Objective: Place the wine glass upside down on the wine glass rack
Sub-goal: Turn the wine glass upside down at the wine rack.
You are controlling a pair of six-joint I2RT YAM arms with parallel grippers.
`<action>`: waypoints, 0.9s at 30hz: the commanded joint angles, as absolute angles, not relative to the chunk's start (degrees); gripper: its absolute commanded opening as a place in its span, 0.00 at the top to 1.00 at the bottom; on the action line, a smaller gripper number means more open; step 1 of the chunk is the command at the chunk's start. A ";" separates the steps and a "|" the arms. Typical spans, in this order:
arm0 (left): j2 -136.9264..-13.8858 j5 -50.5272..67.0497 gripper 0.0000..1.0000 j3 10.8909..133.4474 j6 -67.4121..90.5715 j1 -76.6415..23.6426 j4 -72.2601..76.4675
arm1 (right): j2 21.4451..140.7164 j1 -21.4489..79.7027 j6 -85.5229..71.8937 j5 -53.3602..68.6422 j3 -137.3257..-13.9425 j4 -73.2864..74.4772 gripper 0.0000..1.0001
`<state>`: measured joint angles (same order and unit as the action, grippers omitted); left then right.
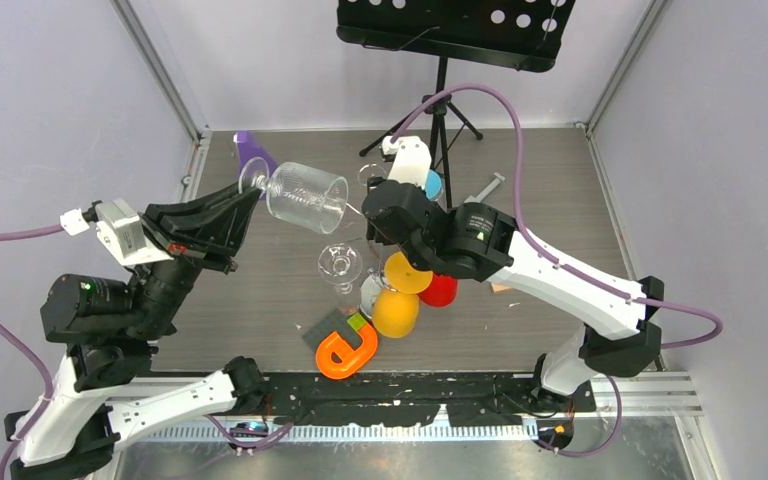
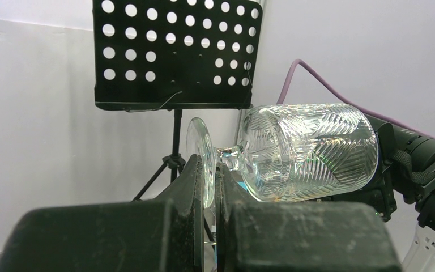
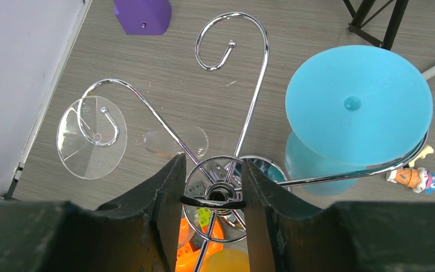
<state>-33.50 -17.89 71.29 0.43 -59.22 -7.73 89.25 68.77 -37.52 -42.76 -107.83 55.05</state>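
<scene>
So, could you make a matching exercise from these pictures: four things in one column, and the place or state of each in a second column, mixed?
1. wine glass
2. wine glass rack
3. blue glass
4. purple object

a. hangs upside down on a wire arm
b. on the table, at its far left corner
c. lies sideways, foot pinched in the left hand
d. top between the fingers of the right hand

Pairs: 1-c, 2-d, 3-a, 4-b
</scene>
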 commanded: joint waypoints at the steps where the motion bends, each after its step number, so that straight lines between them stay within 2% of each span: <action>1: -32.87 -17.75 1.00 71.62 2.02 -59.17 -3.01 | 87.33 69.16 -30.29 -41.88 -105.05 50.21 0.73; 13: -32.91 -18.61 1.00 71.41 2.12 -59.21 -3.41 | 84.09 65.99 -18.16 -31.70 -99.41 46.40 0.76; 20: -33.39 -19.04 1.00 71.46 1.85 -59.15 -3.38 | 81.79 60.18 -10.94 -20.18 -97.91 44.43 0.82; 27: -33.85 -19.31 1.00 71.39 1.76 -59.17 -3.16 | 82.13 57.77 -4.27 -12.63 -98.79 44.30 0.82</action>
<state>-33.52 -18.52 70.78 1.08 -59.22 -8.23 82.70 59.29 -11.25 -16.80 -98.67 42.37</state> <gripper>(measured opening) 0.018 0.416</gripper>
